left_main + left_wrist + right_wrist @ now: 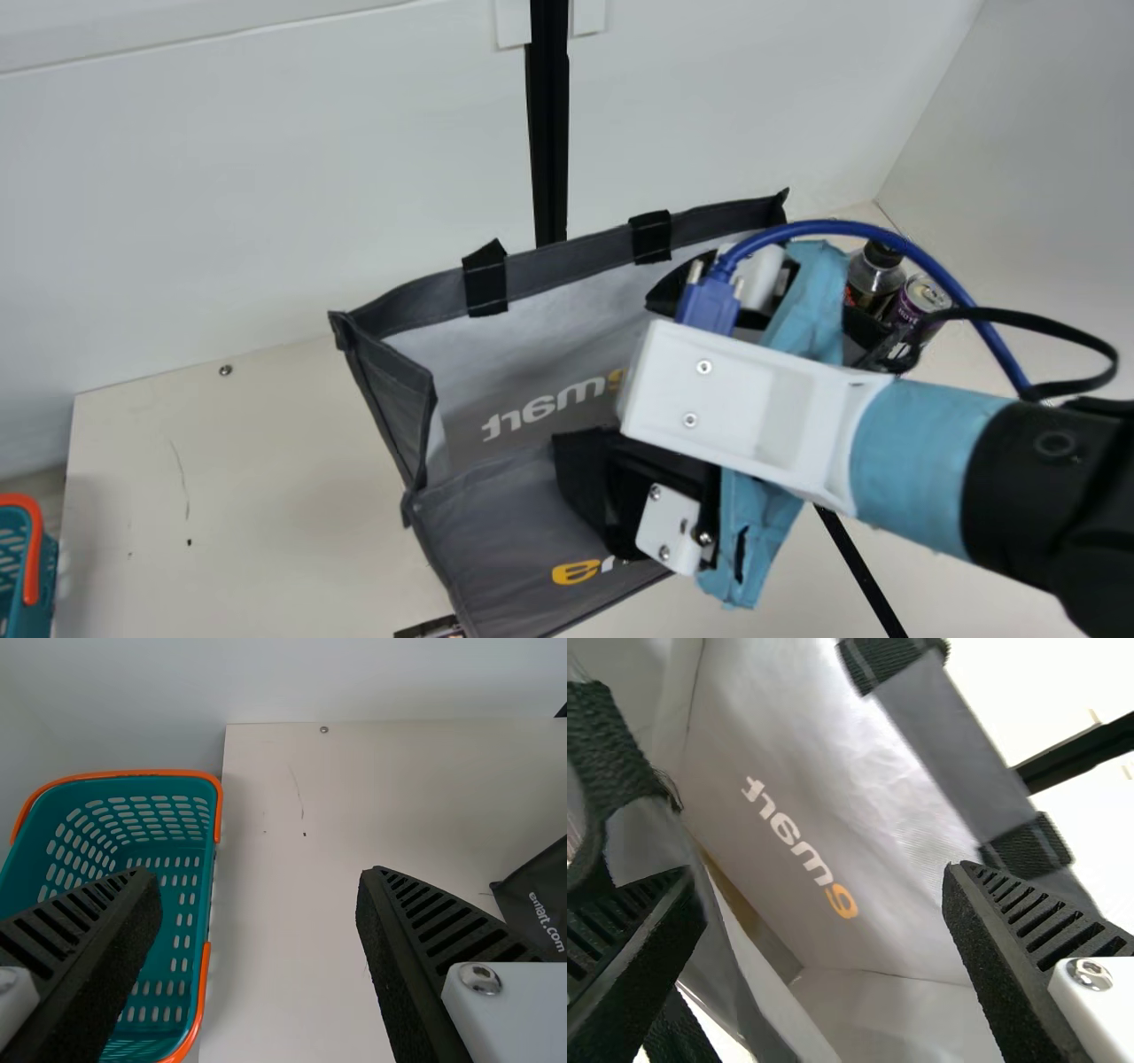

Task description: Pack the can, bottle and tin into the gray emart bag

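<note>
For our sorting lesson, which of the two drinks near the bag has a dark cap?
The bottle, left of the can in the main view; its dark cap differs from the can's flat, silvery lid.

The cream worktop [283, 505] carries the open gray emart bag [558, 319] — a bottle [871, 285] and purple can [921, 298] stand beside it, close together.

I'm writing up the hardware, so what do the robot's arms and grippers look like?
The right arm is black with a light-blue band, a white housing and a curved blue cable. The left gripper and right gripper match: black ribbed fingers, white mounts, silvery screws.
</note>
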Controlling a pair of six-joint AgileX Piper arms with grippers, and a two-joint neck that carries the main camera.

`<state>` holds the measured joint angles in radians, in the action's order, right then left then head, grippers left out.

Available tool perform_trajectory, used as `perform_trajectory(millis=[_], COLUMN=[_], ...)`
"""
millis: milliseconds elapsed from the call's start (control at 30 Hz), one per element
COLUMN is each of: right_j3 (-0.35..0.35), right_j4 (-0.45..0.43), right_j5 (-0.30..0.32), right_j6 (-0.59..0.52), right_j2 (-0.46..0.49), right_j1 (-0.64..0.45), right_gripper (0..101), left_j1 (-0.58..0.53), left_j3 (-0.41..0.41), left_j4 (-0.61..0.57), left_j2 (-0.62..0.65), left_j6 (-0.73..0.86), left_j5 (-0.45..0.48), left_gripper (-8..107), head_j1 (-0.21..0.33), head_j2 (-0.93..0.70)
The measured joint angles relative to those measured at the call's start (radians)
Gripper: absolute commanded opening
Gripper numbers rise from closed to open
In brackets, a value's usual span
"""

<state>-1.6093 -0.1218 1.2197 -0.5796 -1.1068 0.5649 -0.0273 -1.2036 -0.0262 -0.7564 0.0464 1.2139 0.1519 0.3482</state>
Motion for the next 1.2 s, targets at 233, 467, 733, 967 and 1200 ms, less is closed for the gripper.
perform_trajectory(millis=[233,467,733,967,1200], right_j3=[0.006,0.0,-0.029,-0.053,-0.09], right_j4=[0.009,0.037,0.058,0.069,0.072], right_j5=[0.002,0.002,0.001,0.002,0.001], right_j6=[0.011,0.026,0.059,0.086,0.123], right_j2=[0.036,0.066,0.091,0.104,0.107], right_j1=[-0.017,-0.047,-0.096,-0.145,-0.206], right_gripper=[91,91,91,91,91], left_j1=[0.0,0.0,0.0,0.0,0.0], left_j3=[0.0,0.0,0.0,0.0,0.0], left_j4=[0.0,0.0,0.0,0.0,0.0], left_j2=[0.0,0.0,0.0,0.0,0.0], left_j6=[0.0,0.0,0.0,0.0,0.0], left_j5=[0.0,0.0,0.0,0.0,0.0], left_gripper=[90,90,90,90,90], head_j1=[-0.002,-0.002,0.0,-0.002,0.0], head_j2=[0.0,0.0,-0.002,0.0,0.0])
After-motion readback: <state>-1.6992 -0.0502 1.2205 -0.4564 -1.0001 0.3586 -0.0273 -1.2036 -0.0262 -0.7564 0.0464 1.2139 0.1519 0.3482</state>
